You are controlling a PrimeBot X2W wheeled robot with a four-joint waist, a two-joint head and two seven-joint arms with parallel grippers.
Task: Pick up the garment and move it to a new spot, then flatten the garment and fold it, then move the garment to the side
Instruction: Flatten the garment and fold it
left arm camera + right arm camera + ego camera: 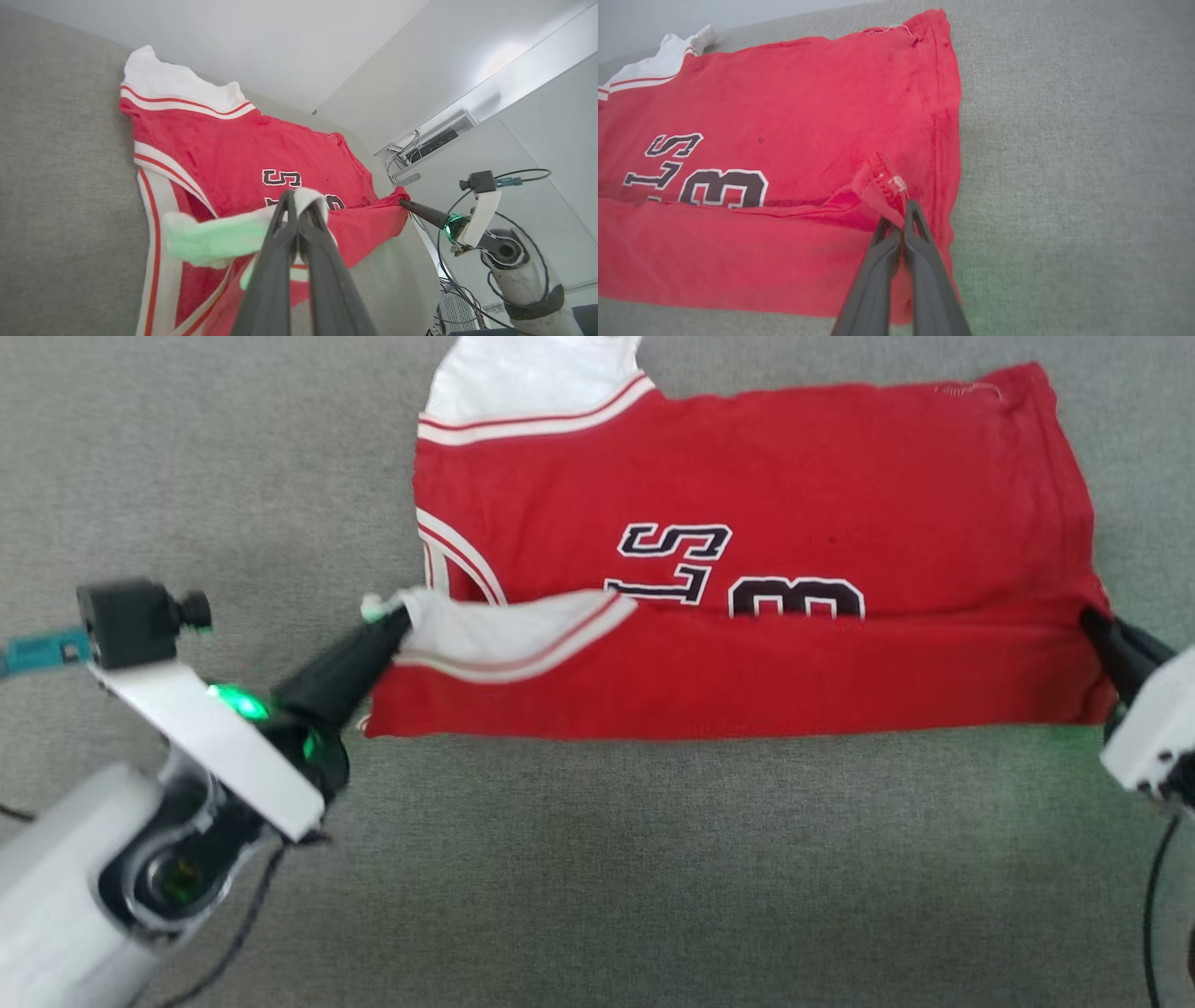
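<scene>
The left gripper is pinched tight, its two dark fingers closed on the white sleeve at the near left corner of the garment; a tuft of white cloth pokes out past the tips. Across from it the right gripper is clamped just as hard on the red hem at the near right corner, and its own wrist view shows a small bunch of stitched hem sticking up at the tips. Between the two grips the near edge of the jersey is turned over onto its front, so a long band of plain red runs from one gripper to the other and covers the lower half of the black-and-white lettering; an S, an L and the top of a 3 show above the fold. The rest of the shirt lies flat, front up, on the grey fabric surface, with the far white sleeve at the top left. A green light glows on the left wrist
</scene>
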